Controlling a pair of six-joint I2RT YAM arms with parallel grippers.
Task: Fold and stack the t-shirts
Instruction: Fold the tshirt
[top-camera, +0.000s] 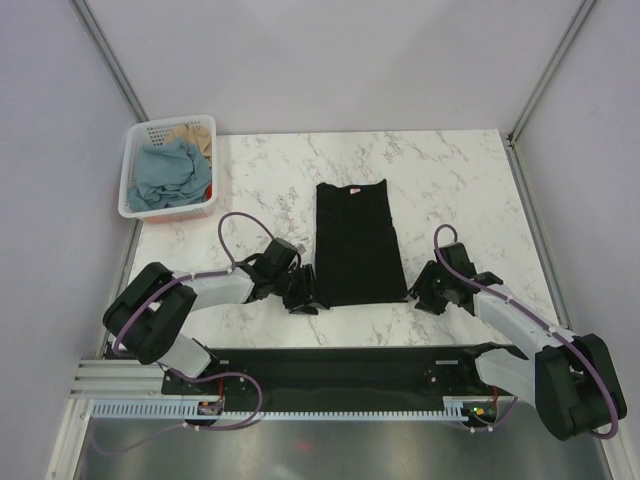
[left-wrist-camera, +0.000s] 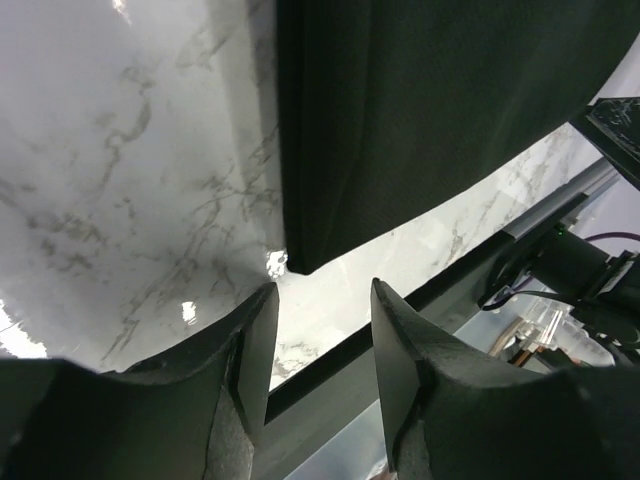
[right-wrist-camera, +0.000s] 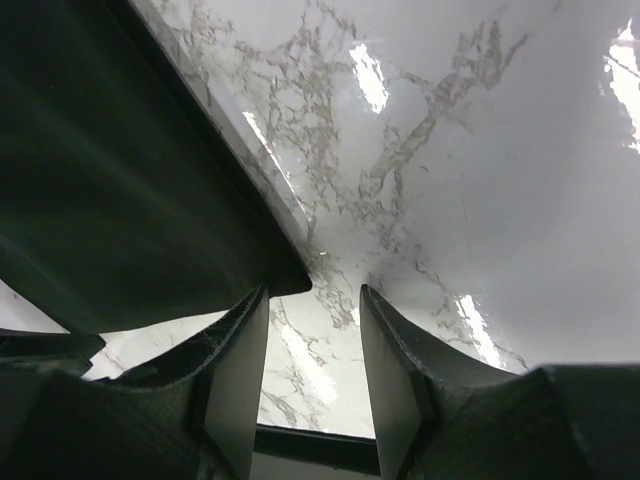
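A black t-shirt (top-camera: 358, 243) lies flat on the marble table, folded into a long narrow panel with its neck label at the far end. My left gripper (top-camera: 305, 298) sits low just off the shirt's near left corner. It is open with nothing between its fingers, and in the left wrist view the black t-shirt's (left-wrist-camera: 430, 110) corner lies just ahead of the gripper (left-wrist-camera: 324, 290). My right gripper (top-camera: 425, 297) is beside the near right corner, open and empty. In the right wrist view the black t-shirt's (right-wrist-camera: 110, 170) corner touches the left fingertip of the gripper (right-wrist-camera: 312, 295).
A white slotted basket (top-camera: 165, 212) stands at the far left corner of the table, holding a dusty blue t-shirt (top-camera: 165, 175) and a tan one (top-camera: 195, 135). A black rail (top-camera: 340, 365) runs along the table's near edge. Walls close in both sides.
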